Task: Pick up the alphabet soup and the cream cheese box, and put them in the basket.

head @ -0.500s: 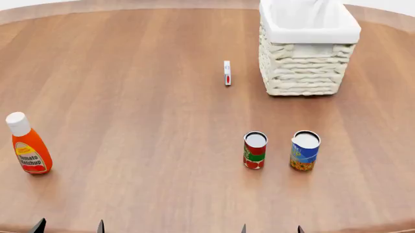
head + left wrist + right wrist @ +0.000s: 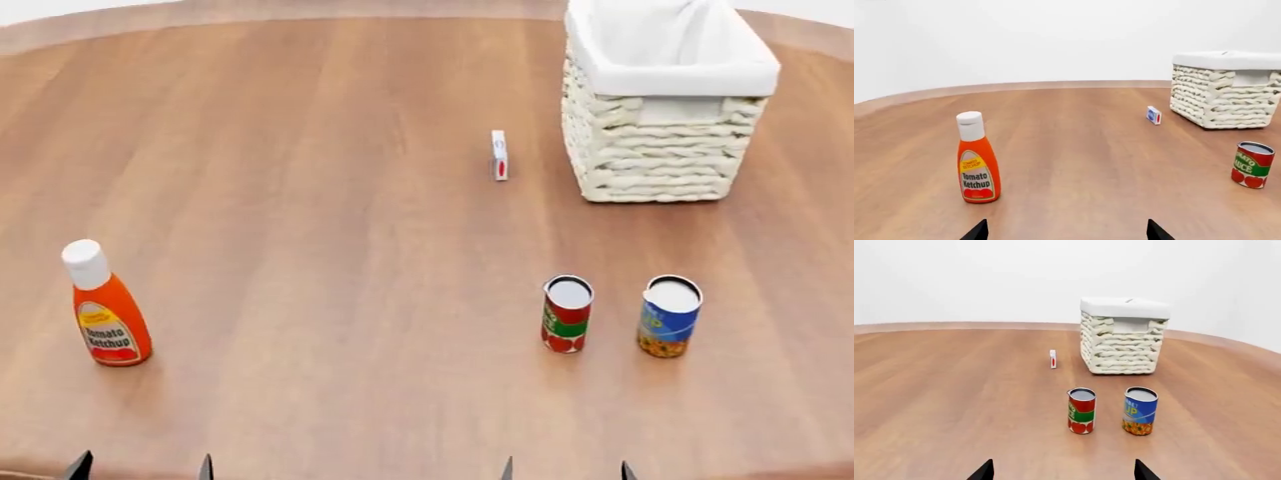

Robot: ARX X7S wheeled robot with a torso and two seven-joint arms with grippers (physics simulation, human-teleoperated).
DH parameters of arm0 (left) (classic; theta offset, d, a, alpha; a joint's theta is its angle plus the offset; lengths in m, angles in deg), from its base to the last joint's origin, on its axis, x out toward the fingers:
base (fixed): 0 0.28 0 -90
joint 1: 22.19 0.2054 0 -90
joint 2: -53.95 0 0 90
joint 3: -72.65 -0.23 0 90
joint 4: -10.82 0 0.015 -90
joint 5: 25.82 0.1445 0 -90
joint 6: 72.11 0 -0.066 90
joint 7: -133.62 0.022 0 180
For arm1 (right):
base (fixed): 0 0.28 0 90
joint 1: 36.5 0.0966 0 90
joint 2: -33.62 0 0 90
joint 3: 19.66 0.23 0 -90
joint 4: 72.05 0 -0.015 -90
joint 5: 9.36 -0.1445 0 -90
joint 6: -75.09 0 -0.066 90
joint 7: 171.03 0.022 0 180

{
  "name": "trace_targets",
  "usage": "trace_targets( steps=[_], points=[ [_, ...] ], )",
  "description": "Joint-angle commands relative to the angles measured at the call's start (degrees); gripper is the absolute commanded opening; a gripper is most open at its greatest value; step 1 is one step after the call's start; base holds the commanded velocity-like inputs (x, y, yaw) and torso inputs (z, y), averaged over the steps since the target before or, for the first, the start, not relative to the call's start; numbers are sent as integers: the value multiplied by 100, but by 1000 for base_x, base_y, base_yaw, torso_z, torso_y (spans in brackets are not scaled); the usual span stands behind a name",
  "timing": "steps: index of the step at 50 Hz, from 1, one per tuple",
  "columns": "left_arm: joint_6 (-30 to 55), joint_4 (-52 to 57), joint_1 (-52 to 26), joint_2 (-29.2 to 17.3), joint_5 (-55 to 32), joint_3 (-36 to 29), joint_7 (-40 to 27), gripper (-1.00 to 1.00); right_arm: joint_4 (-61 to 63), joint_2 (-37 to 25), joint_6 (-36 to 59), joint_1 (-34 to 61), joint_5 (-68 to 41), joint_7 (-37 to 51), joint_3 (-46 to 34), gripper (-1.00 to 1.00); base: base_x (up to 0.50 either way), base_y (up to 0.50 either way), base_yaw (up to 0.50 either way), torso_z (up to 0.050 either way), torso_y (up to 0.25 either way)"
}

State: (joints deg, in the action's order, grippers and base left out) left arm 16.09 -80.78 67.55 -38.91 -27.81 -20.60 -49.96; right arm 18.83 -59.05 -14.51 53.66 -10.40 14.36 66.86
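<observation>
The alphabet soup [image 2: 669, 316] is a blue-labelled can standing on the table at the near right; it also shows in the right wrist view [image 2: 1140, 411]. The cream cheese box [image 2: 499, 155] stands on edge left of the basket [image 2: 667, 160], and shows in both wrist views [image 2: 1153, 115] [image 2: 1053, 359]. The basket, wicker with a white liner, stands at the far right [image 2: 1121, 347] [image 2: 1221, 95]. My left gripper [image 2: 140, 467] and right gripper [image 2: 566, 469] are open and empty at the table's near edge, only fingertips showing [image 2: 1065, 231] [image 2: 1062, 471].
A red-and-green can [image 2: 566, 314] stands just left of the alphabet soup [image 2: 1081, 410] [image 2: 1253, 164]. An orange tomato ketchup bottle [image 2: 104, 318] stands at the near left [image 2: 977, 158]. The round wooden table [image 2: 320, 200] has its curved edge at the back.
The whole scene has shifted right and slightly down in the head view, so the view has moved. The objects keep their places relative to each other. Both grippers stay open.
</observation>
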Motion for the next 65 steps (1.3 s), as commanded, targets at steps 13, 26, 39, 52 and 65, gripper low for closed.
trace_targets(
  steps=[13,26,39,52,65],
  points=[
    [-54,-51,-17,-198,-126,-216,-253,100,2,-189,52,65,-68,282,-337,100,0,115,0,0,0],
    [4131,3147,-1300,-347,-897,-264,-373,100,3560,-592,4847,1488,-837,209,-266,100,0,0,0,0,0],
    [7586,4265,-4385,16,-1888,378,-780,100,4468,-625,8953,5229,-1641,126,20,100,0,0,0,0,0],
    [7980,4336,-5004,-16,-2133,525,-937,100,3619,-1432,8888,6231,-5670,3222,333,100,0,0,0,0,0],
    [7803,4212,-4995,-111,-2196,430,-1030,100,3433,-1655,8812,6336,-5567,3591,-31,100,0,21,0,0,0]
  ],
)
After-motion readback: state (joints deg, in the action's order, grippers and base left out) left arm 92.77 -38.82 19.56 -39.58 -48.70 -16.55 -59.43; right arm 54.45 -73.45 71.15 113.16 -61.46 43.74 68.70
